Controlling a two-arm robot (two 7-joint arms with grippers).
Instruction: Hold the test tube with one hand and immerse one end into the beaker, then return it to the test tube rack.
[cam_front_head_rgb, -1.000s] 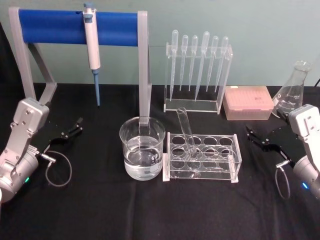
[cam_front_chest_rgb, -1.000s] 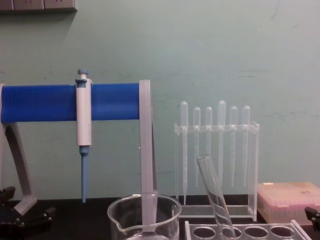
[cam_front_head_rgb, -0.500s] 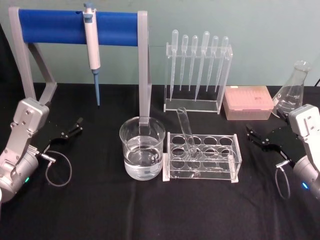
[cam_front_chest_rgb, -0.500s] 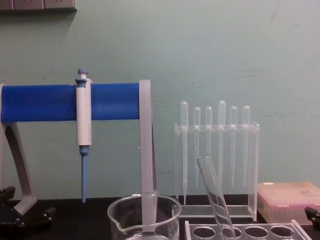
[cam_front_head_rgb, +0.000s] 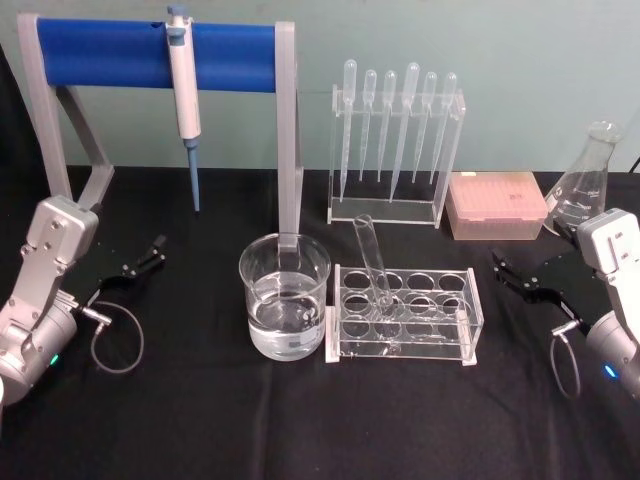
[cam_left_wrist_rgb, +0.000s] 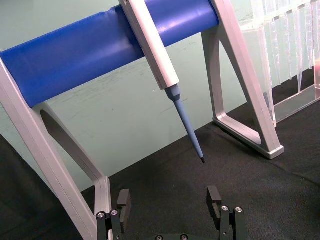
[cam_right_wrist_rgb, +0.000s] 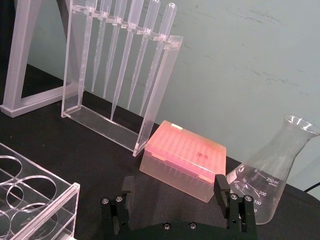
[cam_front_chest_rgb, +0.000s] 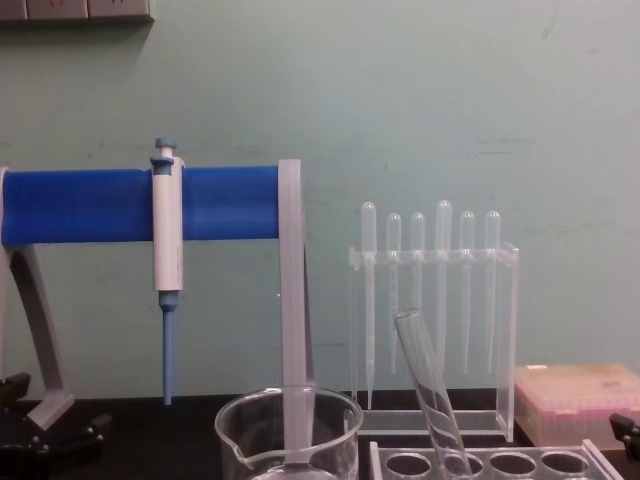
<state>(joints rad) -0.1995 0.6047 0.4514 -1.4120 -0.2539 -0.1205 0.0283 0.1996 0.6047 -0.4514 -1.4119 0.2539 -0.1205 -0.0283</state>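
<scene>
Observed test tube (cam_front_head_rgb: 372, 262) leaning in test tube rack (cam_front_head_rgb: 471, 318) at mid-counter (cam_front_head_rgb: 200, 420), open top tipped toward back-left, rounded end apparently seated in a left-hand hole; exact hole hard to tell through the clear acrylic. Noted beaker (cam_front_head_rgb: 284, 310), part filled with clear liquid, just beside rack on its left, apart from tube. Found left end effector (cam_front_head_rgb: 152, 253) low over counter at far left, fingers spread, gripping nothing, well apart from tube, beaker in between. Found right end effector (cam_front_head_rgb: 503, 270) at far right, fingers likewise spread and empty, near rack's right end, apart from tube.
</scene>
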